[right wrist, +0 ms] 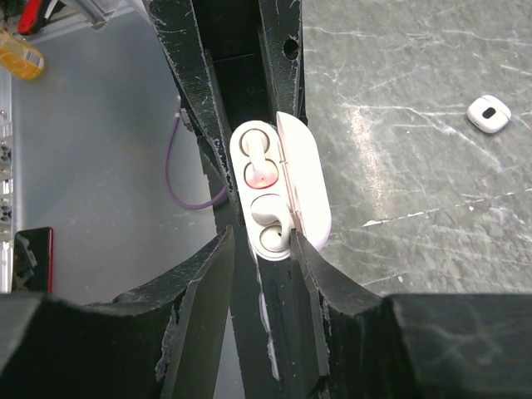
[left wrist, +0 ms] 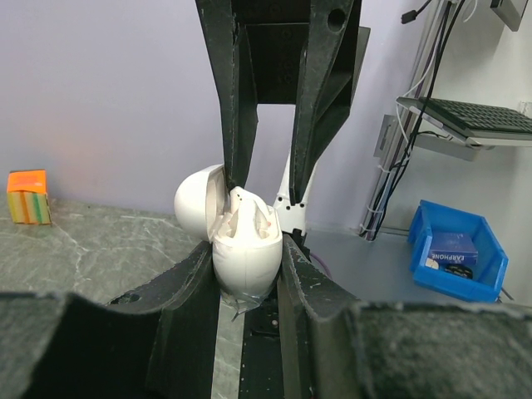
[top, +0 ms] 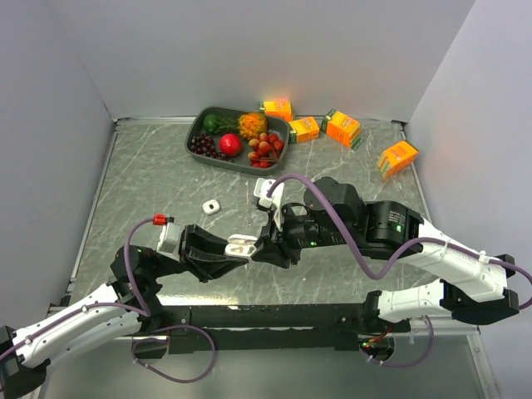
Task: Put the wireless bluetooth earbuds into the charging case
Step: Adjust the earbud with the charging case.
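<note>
My left gripper (top: 236, 248) is shut on an open white charging case (top: 243, 244), held above the table near its front. In the left wrist view the case (left wrist: 245, 258) sits between my left gripper's (left wrist: 247, 253) pads with its lid swung back. In the right wrist view two white earbuds (right wrist: 259, 169) (right wrist: 271, 230) lie seated in the case (right wrist: 303, 179). My right gripper (right wrist: 262, 239) is open and empty, with its fingers on either side of the case's near end. In the top view my right gripper (top: 266, 245) is right beside the case. Other earbuds are not visible.
A small closed white case (top: 211, 206) (right wrist: 489, 114) lies on the table mid-way back. A dark tray (top: 196, 133) of fruit and several orange juice boxes (top: 342, 127) (top: 396, 158) stand at the back.
</note>
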